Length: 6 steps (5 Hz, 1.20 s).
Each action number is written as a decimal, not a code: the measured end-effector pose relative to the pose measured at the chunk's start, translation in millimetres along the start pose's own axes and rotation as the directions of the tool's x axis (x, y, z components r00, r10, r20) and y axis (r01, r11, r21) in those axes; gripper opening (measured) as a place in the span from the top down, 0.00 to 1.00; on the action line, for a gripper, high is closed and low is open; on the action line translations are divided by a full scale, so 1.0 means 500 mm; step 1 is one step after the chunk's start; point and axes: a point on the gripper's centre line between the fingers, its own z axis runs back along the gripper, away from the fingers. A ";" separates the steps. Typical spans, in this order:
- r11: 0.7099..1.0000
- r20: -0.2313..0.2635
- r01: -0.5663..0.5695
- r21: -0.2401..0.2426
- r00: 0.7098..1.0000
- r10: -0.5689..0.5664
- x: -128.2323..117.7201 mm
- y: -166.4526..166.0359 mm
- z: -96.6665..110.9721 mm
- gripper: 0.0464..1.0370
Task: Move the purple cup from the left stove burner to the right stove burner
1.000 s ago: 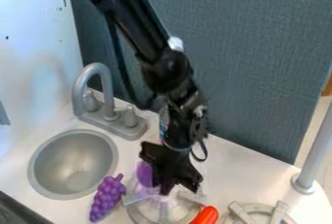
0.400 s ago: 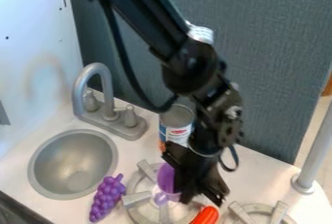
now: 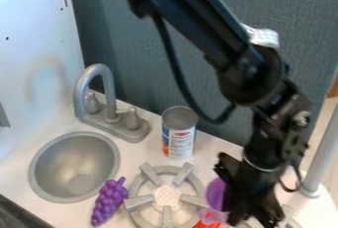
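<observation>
Background: a blue-grey fabric panel (image 3: 165, 49) stands behind a pale counter (image 3: 148, 150), and a white side panel (image 3: 33, 39) rises at the left. A silver-grey round sink basin (image 3: 74, 168) is set in the counter at left. A grey toy faucet (image 3: 107, 98) with two handles stands behind it, its spout curving over toward the basin.

Arm: enters at the top edge and slants down to the right. A dark cable hangs in a loop along its underside. The black gripper (image 3: 252, 217) is low in the right half, pointing down over the counter.

Jaws: closed on a purple object (image 3: 216, 193), which shows at their left side; the exact contact is hidden by the gripper. The lower part of the purple object looks see-through, with red-orange visible at its base.

Adjacent items: a red-orange item (image 3: 207, 225) lies at the bottom edge, directly below the purple object in the view; whether the two touch cannot be determined. A grey stove burner (image 3: 167, 197) with radiating bars is just left of the purple object. A second burner (image 3: 288, 215) is partly hidden by the gripper.

Other items: a can (image 3: 178, 135) with a white, blue and orange label stands upright behind the first burner, near the panel. A purple toy grape bunch (image 3: 109, 202) lies between basin and first burner. A grey post (image 3: 321, 148) stands at the right edge.
</observation>
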 end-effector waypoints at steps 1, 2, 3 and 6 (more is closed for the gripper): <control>0.998 -0.027 0.055 -0.006 0.998 -0.055 0.026 -0.023 -0.009 0.94; 0.997 -0.042 0.078 -0.009 0.996 -0.078 0.050 -0.038 -0.022 0.94; 0.994 -0.085 0.114 0.000 0.990 -0.113 0.070 -0.064 -0.049 0.94; 0.991 -0.105 0.130 0.043 0.987 -0.125 0.107 -0.087 -0.108 0.94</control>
